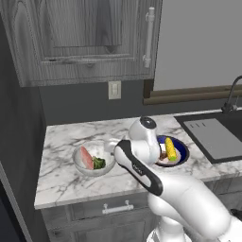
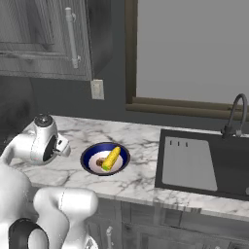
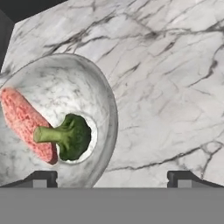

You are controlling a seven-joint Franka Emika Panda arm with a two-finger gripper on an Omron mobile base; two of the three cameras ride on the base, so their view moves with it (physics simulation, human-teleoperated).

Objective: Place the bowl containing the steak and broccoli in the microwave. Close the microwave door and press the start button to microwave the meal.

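Note:
The grey-white marbled bowl [image 1: 93, 159] sits on the marble counter [image 1: 66, 142], left of my arm. In it lie the pinkish-red steak [image 1: 86, 157] and the green broccoli [image 1: 99, 163]. The hand view looks down on the bowl [image 3: 103, 94], with the steak [image 3: 22, 120] at its left and the broccoli [image 3: 72, 136] beside it. My gripper [image 3: 112, 178] is open just above the bowl's right rim, one fingertip [image 3: 41, 178] over the bowl and the other over bare counter. The microwave and its door are out of view.
A dark blue bowl [image 1: 182, 147] [image 2: 87, 156] with a corn cob and brown meat sits right of my arm. Further right is a dark sink [image 2: 194, 165] with a faucet [image 2: 236, 114]. Grey cabinets [image 1: 85, 38] hang above the counter.

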